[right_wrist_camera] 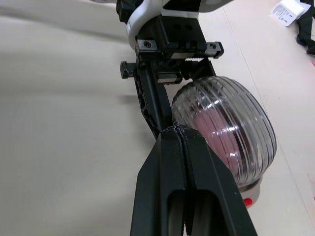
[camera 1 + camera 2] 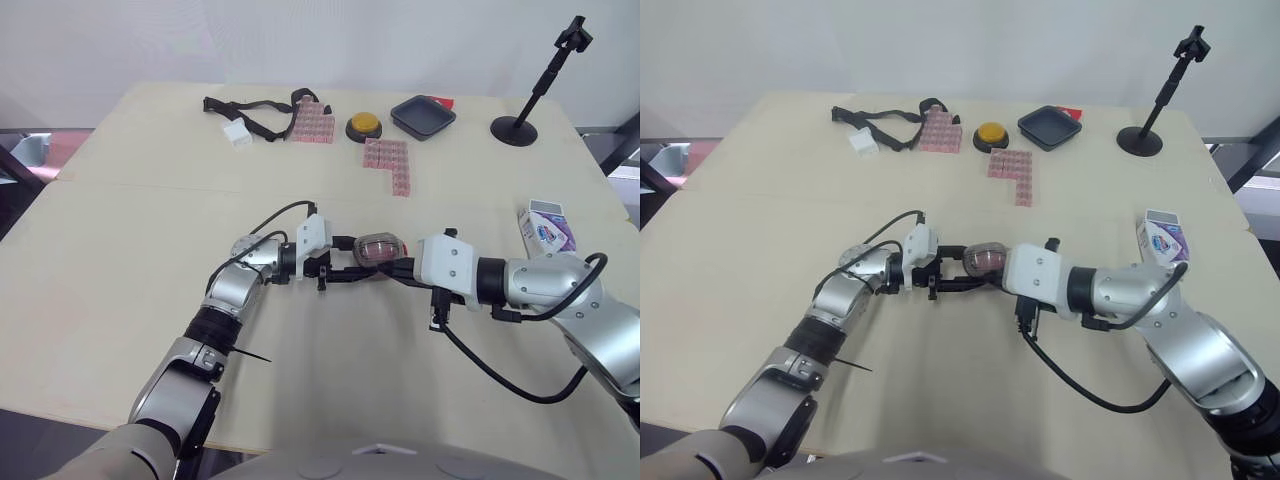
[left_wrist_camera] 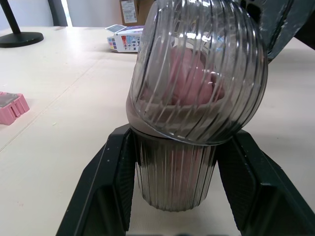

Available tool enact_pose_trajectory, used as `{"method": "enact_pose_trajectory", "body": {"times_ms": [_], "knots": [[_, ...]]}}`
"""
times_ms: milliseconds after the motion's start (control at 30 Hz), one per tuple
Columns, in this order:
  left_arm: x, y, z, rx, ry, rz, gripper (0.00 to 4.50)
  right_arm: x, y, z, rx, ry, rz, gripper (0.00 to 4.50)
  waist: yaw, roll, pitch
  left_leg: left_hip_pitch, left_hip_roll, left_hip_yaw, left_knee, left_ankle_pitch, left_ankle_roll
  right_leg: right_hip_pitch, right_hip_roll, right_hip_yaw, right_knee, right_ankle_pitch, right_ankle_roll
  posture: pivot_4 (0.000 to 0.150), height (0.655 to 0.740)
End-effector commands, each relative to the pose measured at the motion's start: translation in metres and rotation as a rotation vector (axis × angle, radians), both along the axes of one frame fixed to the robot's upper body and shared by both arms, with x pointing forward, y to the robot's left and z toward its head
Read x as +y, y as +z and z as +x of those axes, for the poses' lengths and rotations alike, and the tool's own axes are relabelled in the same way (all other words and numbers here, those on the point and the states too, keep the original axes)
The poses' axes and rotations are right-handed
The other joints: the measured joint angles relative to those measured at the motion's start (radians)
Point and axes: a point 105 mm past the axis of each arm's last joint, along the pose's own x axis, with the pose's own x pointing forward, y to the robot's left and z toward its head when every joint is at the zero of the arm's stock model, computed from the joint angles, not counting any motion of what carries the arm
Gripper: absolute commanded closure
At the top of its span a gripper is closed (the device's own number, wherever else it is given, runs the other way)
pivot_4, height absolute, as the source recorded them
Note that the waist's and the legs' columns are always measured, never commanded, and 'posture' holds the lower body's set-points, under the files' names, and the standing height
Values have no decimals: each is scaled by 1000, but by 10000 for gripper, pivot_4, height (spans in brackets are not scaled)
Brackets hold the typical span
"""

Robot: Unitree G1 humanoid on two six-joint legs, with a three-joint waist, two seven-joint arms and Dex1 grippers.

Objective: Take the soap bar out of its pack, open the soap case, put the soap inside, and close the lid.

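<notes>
Soap (image 3: 192, 83) is in the case (image 3: 172, 189), which the left tool (image 3: 179, 137) pinches; lid (image 3: 216, 44) askew, not yet shut, right tool (image 1: 178, 132) pressed together beside it

pink soap (image 3: 182, 83) blurred behind ribbed lid (image 3: 236, 59), case base (image 3: 172, 179) half hidden between left fingers (image 3: 106, 187), pack (image 2: 545, 228) print unreadable

Ribbed smoky soap case (image 2: 377, 248), lid (image 3: 235, 46) tilted ajar over pink soap (image 3: 191, 84)
</notes>
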Motion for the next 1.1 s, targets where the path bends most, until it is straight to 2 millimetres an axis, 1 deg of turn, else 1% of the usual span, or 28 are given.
{"method": "enact_pose_trajectory", "body": {"times_ms": [33,333,900,1100], "knots": [[0,8,-2,-35,-12,-16,25877,-4,8,1,-53,0,-8,44706,0,0,0,0,0,0,0,0,0,0,0,0,0,0,0,1500,7338],[0,6,-3,-33,-12,-12,25877,-7,8,-1,-54,4,-5,44706,0,0,0,0,0,0,0,0,0,0,0,0,0,0,0,1500,7338],[-1,4,-5,-23,-19,-11,25877,-15,10,5,-55,-23,-4,44706,0,0,0,0,0,0,0,0,0,0,0,0,0,0,0,1500,7338],[-1,3,-5,-22,-20,-8,25877,-20,11,3,-33,-17,-11,44706,0,0,0,0,0,0,0,0,0,0,0,0,0,0,0,1500,7338]]}}
